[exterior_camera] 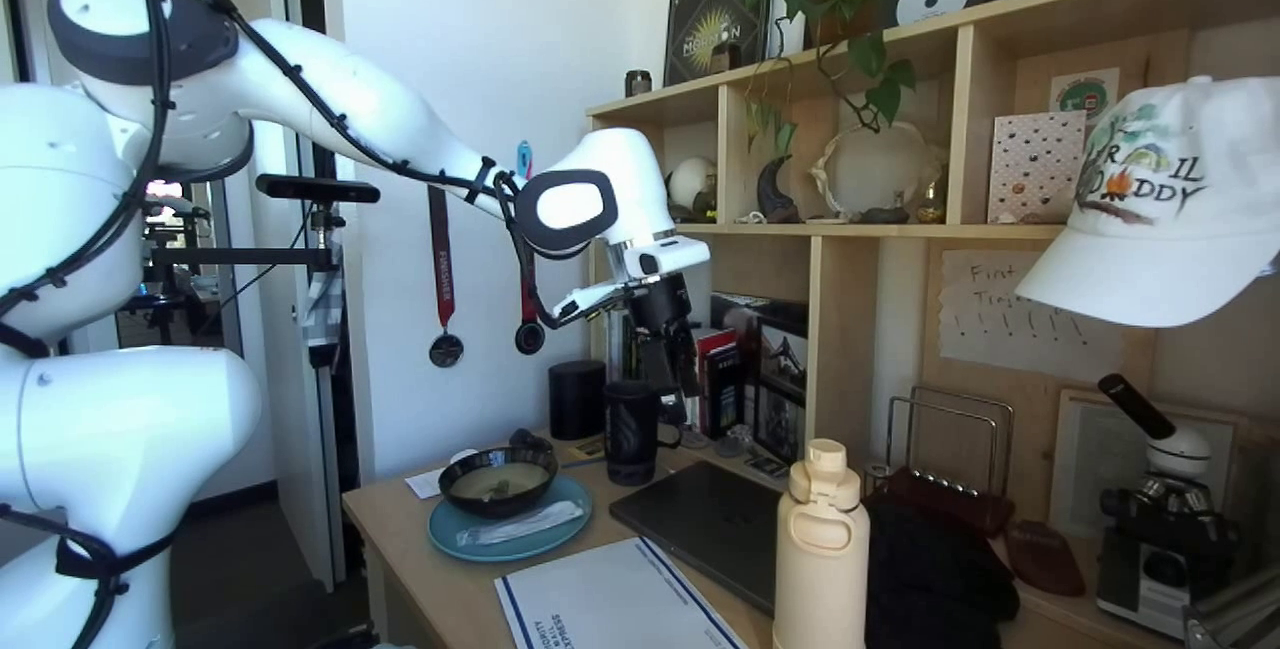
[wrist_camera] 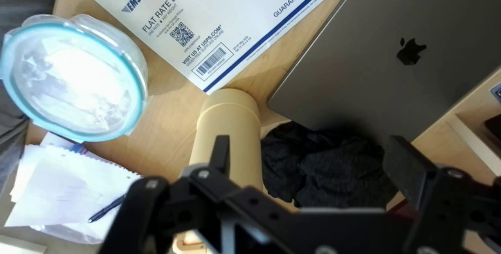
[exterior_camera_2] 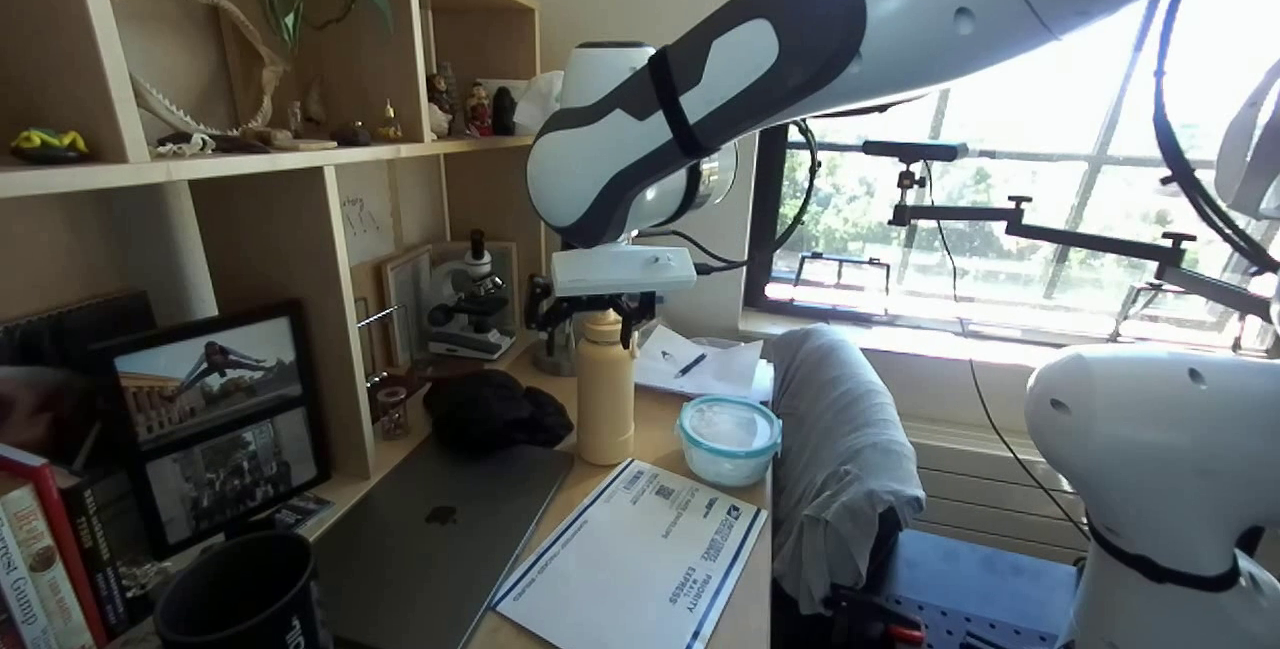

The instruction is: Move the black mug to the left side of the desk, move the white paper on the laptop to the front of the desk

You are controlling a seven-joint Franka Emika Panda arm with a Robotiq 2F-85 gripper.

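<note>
Jaws apart; black mug (exterior_camera: pixel 631 441) (both exterior views only) upright.

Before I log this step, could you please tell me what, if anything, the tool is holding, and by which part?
Nothing is held: in the wrist view, the tool stands open, its fingers wide apart.

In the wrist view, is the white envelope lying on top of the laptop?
No, the white envelope lies beside the laptop, with the tan desk showing between them.
</note>
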